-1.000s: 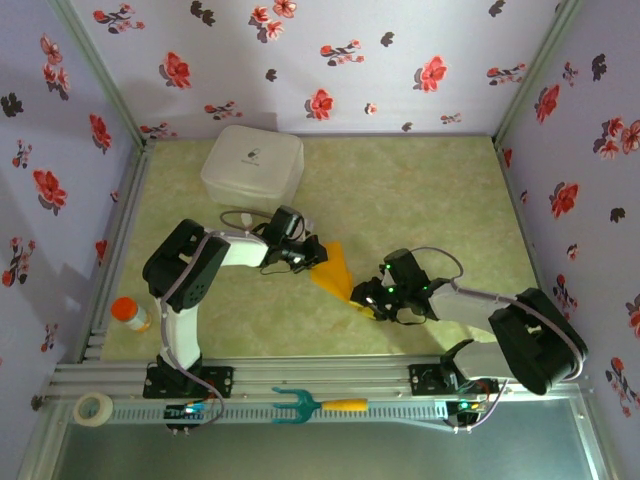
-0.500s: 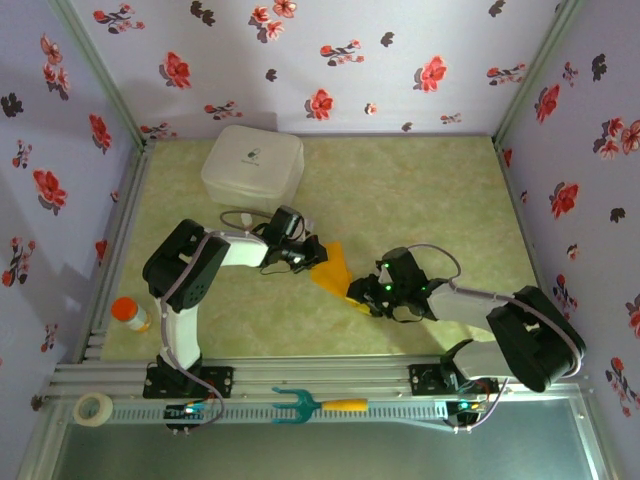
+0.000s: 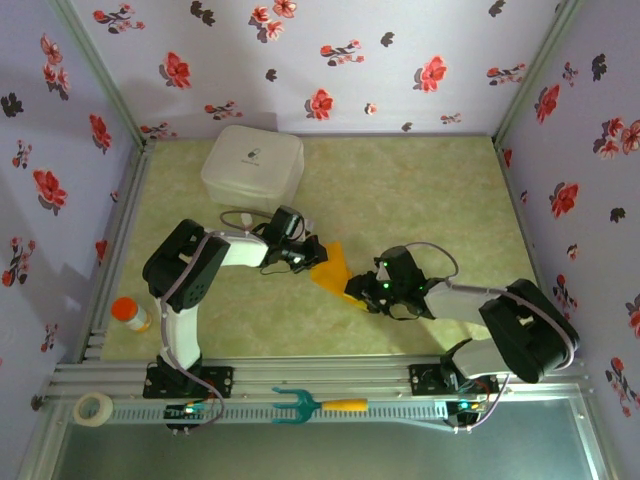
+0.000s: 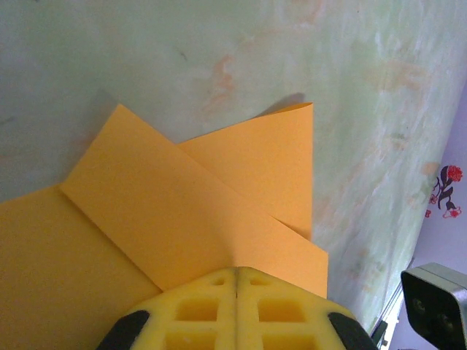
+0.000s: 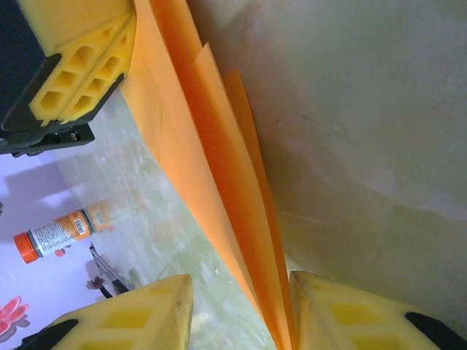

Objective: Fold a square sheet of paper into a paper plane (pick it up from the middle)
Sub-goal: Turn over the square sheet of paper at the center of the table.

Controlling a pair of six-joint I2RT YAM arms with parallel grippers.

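The orange paper plane (image 3: 334, 268) is a folded sheet with several layered flaps, standing on edge over the green table. My left gripper (image 3: 312, 254) is shut on its upper left end. In the left wrist view its yellow pads (image 4: 237, 273) meet on the paper (image 4: 182, 189). My right gripper (image 3: 364, 291) is open at the sheet's lower right end. In the right wrist view the paper's layers (image 5: 219, 189) run down between my fingers (image 5: 241, 310), close against the right pad (image 5: 350, 313), with a gap to the left pad (image 5: 139, 313). The left gripper (image 5: 73, 69) appears there too.
A white lidded box (image 3: 252, 165) sits at the back left of the table. An orange-capped bottle (image 3: 129, 314) stands by the left rail and shows in the right wrist view (image 5: 55, 235). A tape roll (image 3: 93, 408) and a teal fork tool (image 3: 305, 404) lie on the front rail.
My right gripper has slid left along the table onto the paper's lower right end, its jaws narrowing slightly. The left gripper and paper have stayed put.
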